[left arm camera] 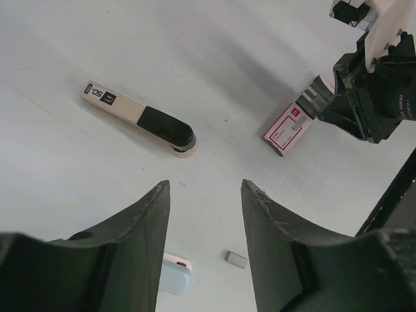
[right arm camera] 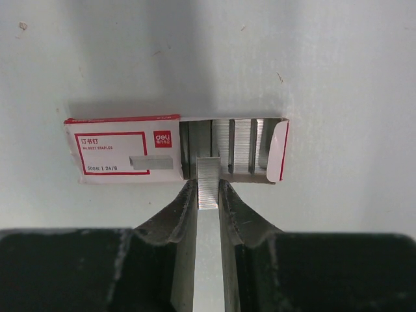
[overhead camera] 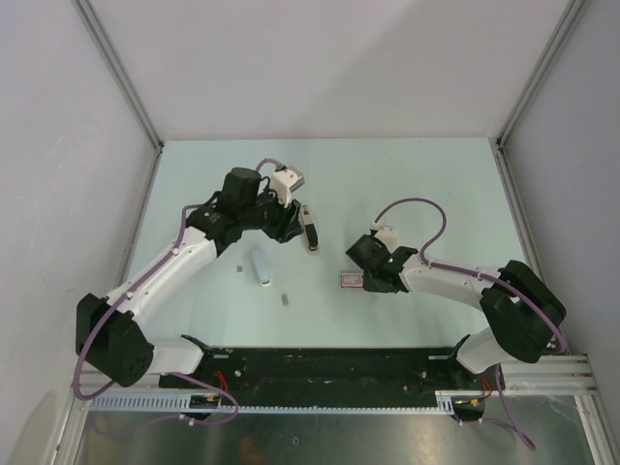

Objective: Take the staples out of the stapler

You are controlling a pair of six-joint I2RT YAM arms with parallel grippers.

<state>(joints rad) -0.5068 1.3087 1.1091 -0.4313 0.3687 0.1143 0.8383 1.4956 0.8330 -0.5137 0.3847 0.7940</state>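
Bright, even light falls from above. Soft-edged shadows lie on the pale tabletop (overhead camera: 407, 184). Wrist views are sharp mid-frame, dark along the bottom.

The stapler (overhead camera: 260, 265) lies on the table (overhead camera: 407, 184), left of centre, with staples (overhead camera: 285, 298) just beside it on its near right. The box (overhead camera: 351, 281) lies farther right, apart.

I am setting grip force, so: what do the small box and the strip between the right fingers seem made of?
The box looks like thin matte card: printed red-and-white faces, a bent open flap. The strip between the right fingers looks like bare metal: grey, finely ribbed, slightly shiny, probably joined staples.
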